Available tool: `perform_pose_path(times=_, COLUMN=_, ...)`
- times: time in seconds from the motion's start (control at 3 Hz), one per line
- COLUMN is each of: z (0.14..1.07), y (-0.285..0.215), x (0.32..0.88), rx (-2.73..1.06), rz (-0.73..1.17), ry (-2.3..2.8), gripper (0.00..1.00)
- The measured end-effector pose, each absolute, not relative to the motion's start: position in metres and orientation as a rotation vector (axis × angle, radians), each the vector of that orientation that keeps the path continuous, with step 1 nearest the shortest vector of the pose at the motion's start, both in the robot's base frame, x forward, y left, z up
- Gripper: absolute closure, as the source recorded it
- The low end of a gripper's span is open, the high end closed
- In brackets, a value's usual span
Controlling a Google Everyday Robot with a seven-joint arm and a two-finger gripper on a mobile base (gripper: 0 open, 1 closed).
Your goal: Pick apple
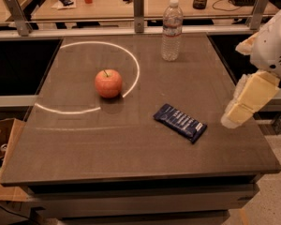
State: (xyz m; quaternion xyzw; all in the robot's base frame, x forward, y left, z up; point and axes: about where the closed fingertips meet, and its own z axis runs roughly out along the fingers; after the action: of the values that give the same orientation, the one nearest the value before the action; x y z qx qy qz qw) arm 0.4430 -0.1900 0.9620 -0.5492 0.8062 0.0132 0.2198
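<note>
The apple [108, 83] is round and orange-red with a short dark stem. It sits on the brown table [131, 149], left of centre, at the edge of a white ring of reflected light. My gripper [232, 118] hangs at the table's right edge, cream-coloured and pointing down-left. It is well to the right of the apple, apart from it, and holds nothing that I can see.
A clear water bottle [171, 31] stands at the back of the table. A dark blue snack bar [180, 122] lies between the apple and the gripper. A rail with metal posts [138, 6] runs behind the table. A cardboard box [2, 144] sits on the floor at left.
</note>
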Motion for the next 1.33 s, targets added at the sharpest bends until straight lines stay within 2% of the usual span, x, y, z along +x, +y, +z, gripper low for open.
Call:
perform_pose_path(times=0.67, z=0.955, y=-0.158, x=0.456, rx=-1.313, rz=0.278, ry=2.0, gripper=0.0)
perform_pose_path(times=1.33, z=0.944, y=-0.122, x=0.462, rx=-1.263, rz=0.378, ry=1.817, gripper=0.0)
